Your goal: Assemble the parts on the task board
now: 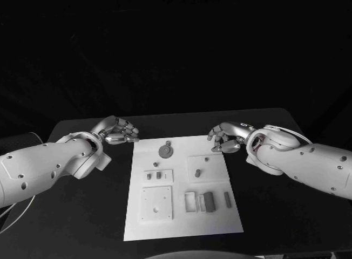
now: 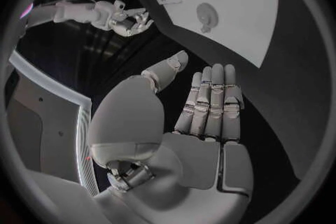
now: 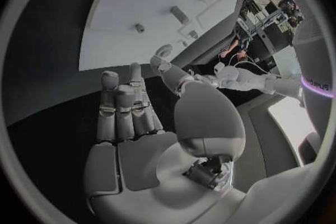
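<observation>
The left hand (image 1: 117,131) and the right hand (image 1: 227,137) hover at the two far corners of the task board (image 1: 223,224), one on each side. Both hands hold nothing, and their fingers are loose and apart, so they look ready to start. The white board lies flat in the middle of the black surface (image 1: 300,216). Small grey parts (image 1: 209,201) lie on it, and a round part (image 1: 166,150) sits near the far edge, between the hands. Nothing blocks the way down to the parts.
</observation>
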Robot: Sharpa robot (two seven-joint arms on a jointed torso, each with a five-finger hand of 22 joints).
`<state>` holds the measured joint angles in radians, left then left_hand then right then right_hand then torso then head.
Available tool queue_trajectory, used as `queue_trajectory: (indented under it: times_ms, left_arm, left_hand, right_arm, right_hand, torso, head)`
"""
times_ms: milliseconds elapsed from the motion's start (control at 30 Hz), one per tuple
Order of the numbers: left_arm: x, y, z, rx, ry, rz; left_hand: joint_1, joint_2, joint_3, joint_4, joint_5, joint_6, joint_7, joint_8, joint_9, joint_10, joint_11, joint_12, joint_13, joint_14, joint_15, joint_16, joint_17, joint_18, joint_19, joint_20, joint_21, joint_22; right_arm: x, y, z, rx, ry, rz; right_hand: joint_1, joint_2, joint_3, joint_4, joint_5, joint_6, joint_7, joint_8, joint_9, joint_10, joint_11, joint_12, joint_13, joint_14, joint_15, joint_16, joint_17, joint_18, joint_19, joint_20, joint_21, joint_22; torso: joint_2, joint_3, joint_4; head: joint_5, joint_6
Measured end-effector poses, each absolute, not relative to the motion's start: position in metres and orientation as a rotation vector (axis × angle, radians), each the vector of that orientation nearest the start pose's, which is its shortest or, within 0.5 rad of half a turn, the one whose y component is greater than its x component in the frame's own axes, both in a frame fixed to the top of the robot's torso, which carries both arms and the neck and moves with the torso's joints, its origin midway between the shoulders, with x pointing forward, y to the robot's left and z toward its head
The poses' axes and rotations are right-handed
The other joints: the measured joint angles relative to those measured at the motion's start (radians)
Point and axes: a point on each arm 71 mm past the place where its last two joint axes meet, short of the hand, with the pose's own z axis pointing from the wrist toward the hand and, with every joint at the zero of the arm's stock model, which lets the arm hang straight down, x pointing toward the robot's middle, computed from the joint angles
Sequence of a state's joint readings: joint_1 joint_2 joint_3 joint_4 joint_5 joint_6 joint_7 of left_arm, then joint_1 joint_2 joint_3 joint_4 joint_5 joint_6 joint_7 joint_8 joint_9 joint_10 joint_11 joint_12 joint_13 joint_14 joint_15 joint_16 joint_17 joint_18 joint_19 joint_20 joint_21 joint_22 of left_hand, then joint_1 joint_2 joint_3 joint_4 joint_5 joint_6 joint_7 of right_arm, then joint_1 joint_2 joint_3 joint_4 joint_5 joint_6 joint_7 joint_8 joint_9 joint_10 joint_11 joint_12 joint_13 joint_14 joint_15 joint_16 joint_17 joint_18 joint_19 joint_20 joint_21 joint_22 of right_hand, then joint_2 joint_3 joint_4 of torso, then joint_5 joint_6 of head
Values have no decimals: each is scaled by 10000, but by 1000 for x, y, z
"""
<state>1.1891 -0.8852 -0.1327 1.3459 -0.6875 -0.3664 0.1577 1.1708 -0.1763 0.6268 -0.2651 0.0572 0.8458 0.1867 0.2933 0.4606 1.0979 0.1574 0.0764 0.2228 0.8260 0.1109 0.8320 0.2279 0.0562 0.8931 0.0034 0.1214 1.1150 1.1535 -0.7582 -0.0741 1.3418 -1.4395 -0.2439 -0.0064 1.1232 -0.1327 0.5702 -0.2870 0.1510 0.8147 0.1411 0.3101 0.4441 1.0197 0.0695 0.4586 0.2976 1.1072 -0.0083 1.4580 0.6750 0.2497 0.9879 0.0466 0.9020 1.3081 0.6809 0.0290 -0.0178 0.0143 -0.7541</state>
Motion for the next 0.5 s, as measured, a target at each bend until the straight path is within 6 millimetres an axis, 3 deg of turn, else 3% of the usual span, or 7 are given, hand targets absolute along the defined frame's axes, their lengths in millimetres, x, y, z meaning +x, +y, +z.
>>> queue_trajectory:
  times_ms: [233, 500]
  left_arm:
    - [499, 279, -219, -7529, 16763, -10327]
    - [498, 278, -220, -8660, 16594, -11005]
  left_hand:
    - [-120, 120, -239, 28, 0, 0, 0, 0, 9, -137, 67, -69, -115, 49, -18, -394, 5, -23, -11, 59, -220, -172]
    - [-179, 179, -370, 43, 0, -34, 35, 0, 8, -137, 67, -69, -151, 17, 26, -583, 42, -22, -84, 129, -327, -253]
  right_arm:
    - [487, -192, -247, -3677, 18150, 5792]
    - [487, -178, -258, -4530, 18215, 5027]
  right_hand:
    - [94, 7, 0, 0, 0, 228, -14, 148, 46, 150, 148, -356, -240, 62, 8, 0, -70, -1, 42, -34, 1, 0]
    - [93, 8, -30, 29, 0, 273, -26, 191, 73, 238, 235, -454, -300, 160, -19, 0, -98, -1, 103, -53, -39, 0]
  torso:
    - [7, -2, -1]
    - [10, -17, 0]
  head:
    - [29, 54]
    - [60, 48]
